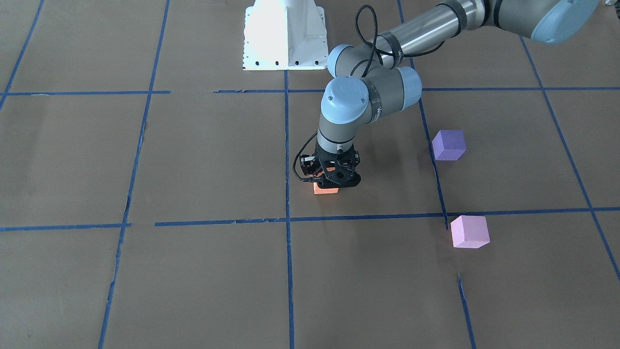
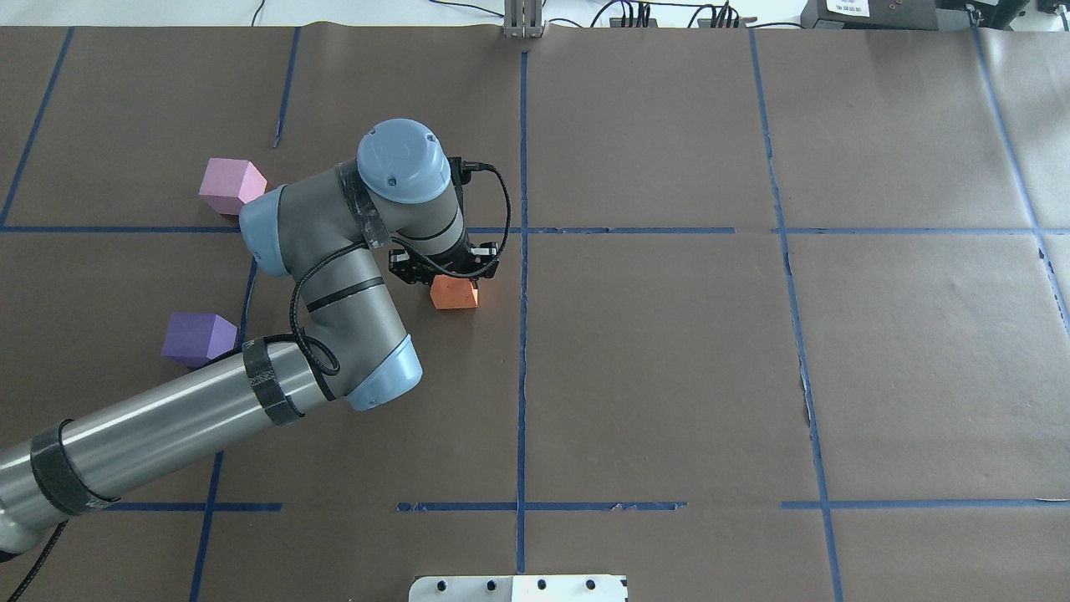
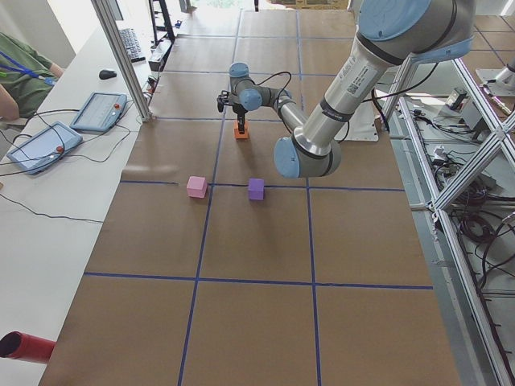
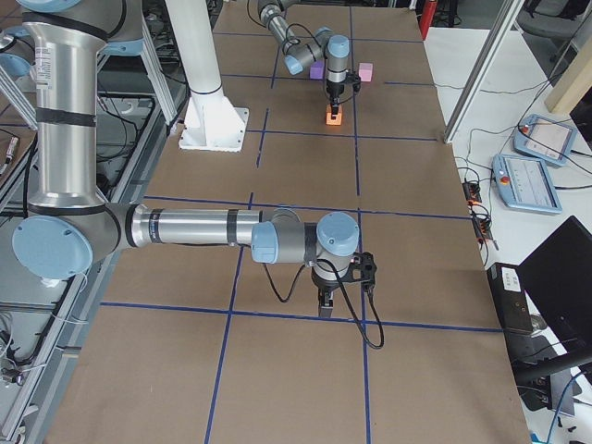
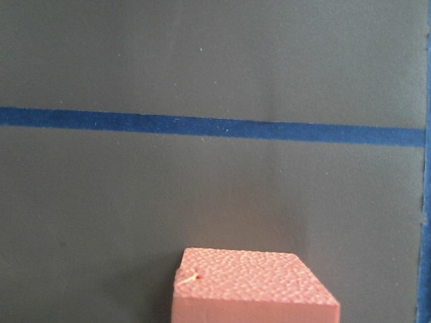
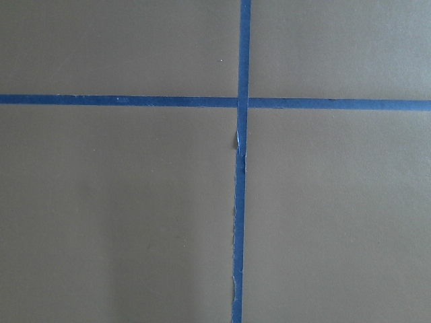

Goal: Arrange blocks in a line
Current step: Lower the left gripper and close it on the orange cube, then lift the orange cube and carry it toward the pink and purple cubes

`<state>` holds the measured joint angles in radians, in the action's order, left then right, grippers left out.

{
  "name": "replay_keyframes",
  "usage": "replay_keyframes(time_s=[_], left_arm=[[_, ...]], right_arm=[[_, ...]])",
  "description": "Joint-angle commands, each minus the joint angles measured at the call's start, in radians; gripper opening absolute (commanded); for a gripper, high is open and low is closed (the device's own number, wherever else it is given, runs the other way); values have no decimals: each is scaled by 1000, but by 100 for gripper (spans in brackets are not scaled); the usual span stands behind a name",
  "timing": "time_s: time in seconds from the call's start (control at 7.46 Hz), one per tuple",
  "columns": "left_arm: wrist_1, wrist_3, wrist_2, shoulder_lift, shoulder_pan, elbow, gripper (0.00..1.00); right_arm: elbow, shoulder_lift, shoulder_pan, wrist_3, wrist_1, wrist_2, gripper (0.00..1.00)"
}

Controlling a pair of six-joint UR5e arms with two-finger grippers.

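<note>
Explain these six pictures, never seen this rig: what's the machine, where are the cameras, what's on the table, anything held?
Two robot arms with two-finger grippers work at a brown table marked with blue tape. Four pictures are from fixed cameras: facing the robot, over its shoulders, each table end. Two are from wrist cameras. Three foam cubes lie there: orange block, purple block, pink block. The left gripper is down at the orange block; its grip is unclear. The right gripper hangs near a tape crossing.

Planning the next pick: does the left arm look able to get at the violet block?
Probably yes: the violet block stands alone on that arm's side, though the left pincer is down at the orange block.
</note>
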<state>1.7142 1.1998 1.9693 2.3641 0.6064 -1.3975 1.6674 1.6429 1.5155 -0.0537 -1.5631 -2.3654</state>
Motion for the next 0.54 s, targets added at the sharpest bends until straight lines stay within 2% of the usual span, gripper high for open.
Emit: replay_keyframes(time_s=[0.0, 0.13, 0.4], left_arm=[[-112, -15, 0, -8, 32, -108, 0], [-192, -29, 11, -35, 61, -183, 0], [-188, -35, 46, -240, 113, -375, 0]], right_arm=[[0, 0, -1, 0, 0, 0, 100], [0, 0, 0, 0, 0, 0, 100], [0, 0, -1, 0, 0, 0, 100]])
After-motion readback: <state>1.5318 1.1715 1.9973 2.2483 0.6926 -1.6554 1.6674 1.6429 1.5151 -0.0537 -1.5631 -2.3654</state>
